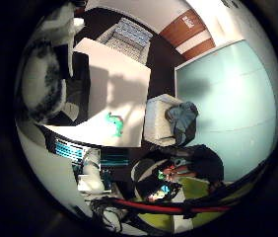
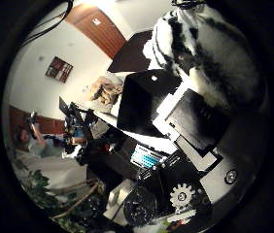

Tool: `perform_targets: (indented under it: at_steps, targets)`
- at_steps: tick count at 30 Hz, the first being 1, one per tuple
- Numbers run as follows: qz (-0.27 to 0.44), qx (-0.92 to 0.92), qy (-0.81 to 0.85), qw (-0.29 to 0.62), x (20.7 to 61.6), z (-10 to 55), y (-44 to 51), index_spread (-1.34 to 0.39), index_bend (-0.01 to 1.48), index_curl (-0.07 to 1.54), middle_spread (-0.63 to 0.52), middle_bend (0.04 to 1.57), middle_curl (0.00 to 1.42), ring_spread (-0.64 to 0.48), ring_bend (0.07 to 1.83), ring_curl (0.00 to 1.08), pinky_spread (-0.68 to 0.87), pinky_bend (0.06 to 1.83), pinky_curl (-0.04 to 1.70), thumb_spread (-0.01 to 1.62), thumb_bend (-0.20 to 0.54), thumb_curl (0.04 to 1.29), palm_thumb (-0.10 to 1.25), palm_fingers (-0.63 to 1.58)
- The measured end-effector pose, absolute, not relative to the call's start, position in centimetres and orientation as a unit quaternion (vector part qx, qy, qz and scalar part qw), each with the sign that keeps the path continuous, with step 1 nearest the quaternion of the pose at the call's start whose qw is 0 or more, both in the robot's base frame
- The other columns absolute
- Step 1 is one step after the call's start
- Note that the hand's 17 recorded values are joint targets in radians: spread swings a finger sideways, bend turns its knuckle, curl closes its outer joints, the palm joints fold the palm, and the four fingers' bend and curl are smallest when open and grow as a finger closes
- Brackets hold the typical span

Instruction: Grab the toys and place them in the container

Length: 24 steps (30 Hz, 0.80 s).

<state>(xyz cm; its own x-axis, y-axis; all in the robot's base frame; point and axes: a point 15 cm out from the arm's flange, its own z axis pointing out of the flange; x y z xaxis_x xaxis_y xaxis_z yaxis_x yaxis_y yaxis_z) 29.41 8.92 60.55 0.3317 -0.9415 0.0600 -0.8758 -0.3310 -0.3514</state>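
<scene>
White and black plush fills the edge of both palm views: we see the hand point(image 2: 200, 126) with its fingers point(image 2: 195, 114) curled round a furry toy point(image 2: 210, 48). Well apart from it, a small green toy point(image 1: 114, 123) lies on the white table point(image 1: 114, 84), beside a black container point(image 2: 139, 104).

I'm seeing my right hand point(image 2: 195, 111) sitting well above the bench, its palm looking out over the room. White and black parts of a furry toy are crowding one side of both palm views, with a geared piece showing near the thumb side. The black-and-white mottled toy in my hand is reaching far into view. I'm not able to tell how the fingers are set, curled or straight.
</scene>
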Motion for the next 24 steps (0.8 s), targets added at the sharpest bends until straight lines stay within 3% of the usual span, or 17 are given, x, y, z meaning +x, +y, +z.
perform_targets:
  at_steps: [18,24]
  targets:
    - [-0.12,-0.827,0.515,0.19,31.0,60.9,18.8,-0.36,0.85,1.06,-0.21,1.17,0.99,-0.26,1.3,0.82,-0.24,1.17,1.05,0.77,-0.02,0.78,1.01,1.07]
    - [-0.117,-0.826,0.522,0.177,32.3,59.7,19.3,-0.36,0.84,1.05,-0.21,1.16,0.99,-0.26,1.31,0.82,-0.24,1.17,1.06,0.87,-0.028,0.75,0.93,1.07]
